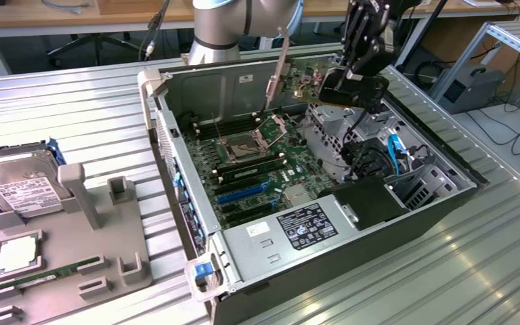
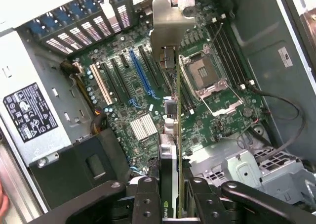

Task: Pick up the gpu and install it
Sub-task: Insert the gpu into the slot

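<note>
I hold the gpu (image 1: 302,76), a green-and-dark card with a pale metal bracket (image 1: 278,64), in the air above the open computer case (image 1: 179,196). My gripper (image 1: 349,80) is shut on the card's end away from the bracket. In the wrist view the gpu (image 2: 169,145) is seen edge-on between the fingers (image 2: 147,197), with its bracket (image 2: 169,22) hanging over the motherboard (image 2: 217,120). The card hovers near the CPU socket (image 2: 205,74), beside the blue expansion slot (image 2: 140,76) and several black slots. The slots sit well below the card.
A grey fixture tray (image 1: 70,230) at the exterior view's left carries a silver hard drive (image 1: 16,181), a processor (image 1: 16,254) and a green memory stick (image 1: 38,277). The case holds a power supply (image 1: 307,227) and a drive cage (image 1: 332,132) with cables.
</note>
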You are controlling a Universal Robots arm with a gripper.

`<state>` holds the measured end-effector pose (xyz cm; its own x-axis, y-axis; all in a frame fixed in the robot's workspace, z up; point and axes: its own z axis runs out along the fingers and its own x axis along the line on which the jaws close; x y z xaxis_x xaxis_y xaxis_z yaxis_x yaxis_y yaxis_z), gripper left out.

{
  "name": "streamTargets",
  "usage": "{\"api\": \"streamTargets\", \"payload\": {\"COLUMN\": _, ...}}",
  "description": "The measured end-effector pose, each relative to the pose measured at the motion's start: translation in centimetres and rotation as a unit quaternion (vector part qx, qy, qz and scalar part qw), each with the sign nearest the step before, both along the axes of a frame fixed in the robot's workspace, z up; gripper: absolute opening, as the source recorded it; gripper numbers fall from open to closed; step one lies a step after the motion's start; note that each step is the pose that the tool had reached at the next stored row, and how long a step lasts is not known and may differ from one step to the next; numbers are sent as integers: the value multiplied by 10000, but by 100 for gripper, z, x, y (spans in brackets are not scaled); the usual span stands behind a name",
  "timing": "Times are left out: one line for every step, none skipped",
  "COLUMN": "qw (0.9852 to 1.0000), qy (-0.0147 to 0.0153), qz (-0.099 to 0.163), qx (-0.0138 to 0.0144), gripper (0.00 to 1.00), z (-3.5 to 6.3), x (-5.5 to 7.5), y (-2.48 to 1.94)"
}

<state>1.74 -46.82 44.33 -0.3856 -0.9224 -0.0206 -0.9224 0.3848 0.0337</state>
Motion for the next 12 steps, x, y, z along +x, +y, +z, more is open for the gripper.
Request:
{"api": "streamTargets", "payload": {"qw": 10000, "qy": 0, "qz": 98, "qx": 0, "gripper": 27, "z": 0, "x": 0, "y": 0}}
{"api": "streamTargets", "payload": {"qw": 9998, "qy": 0, "qz": 219, "qx": 0, "gripper": 27, "z": 0, "x": 0, "y": 0}}
{"api": "streamTargets", "payload": {"qw": 9995, "qy": 0, "qz": 315, "qx": 0, "gripper": 27, "z": 0, "x": 0, "y": 0}}
{"api": "streamTargets", "payload": {"qw": 9992, "qy": 0, "qz": 400, "qx": 0, "gripper": 27, "z": 0, "x": 0, "y": 0}}
{"api": "streamTargets", "payload": {"qw": 9986, "qy": 0, "qz": 523, "qx": 0, "gripper": 27, "z": 0, "x": 0, "y": 0}}
{"api": "streamTargets", "payload": {"qw": 9976, "qy": 0, "qz": 687, "qx": 0, "gripper": 27, "z": 0, "x": 0, "y": 0}}
{"api": "streamTargets", "payload": {"qw": 9971, "qy": 0, "qz": 765, "qx": 0, "gripper": 27, "z": 0, "x": 0, "y": 0}}
{"api": "streamTargets", "payload": {"qw": 9965, "qy": 0, "qz": 839, "qx": 0, "gripper": 27, "z": 0, "x": 0, "y": 0}}
{"api": "streamTargets", "payload": {"qw": 9956, "qy": 0, "qz": 932, "qx": 0, "gripper": 27, "z": 0, "x": 0, "y": 0}}
{"api": "streamTargets", "payload": {"qw": 9946, "qy": 0, "qz": 1036, "qx": 0, "gripper": 27, "z": 0, "x": 0, "y": 0}}
{"api": "streamTargets", "payload": {"qw": 9941, "qy": 0, "qz": 1088, "qx": 0, "gripper": 27, "z": 0, "x": 0, "y": 0}}
{"api": "streamTargets", "payload": {"qw": 9940, "qy": 0, "qz": 1092, "qx": 0, "gripper": 27, "z": 0, "x": 0, "y": 0}}
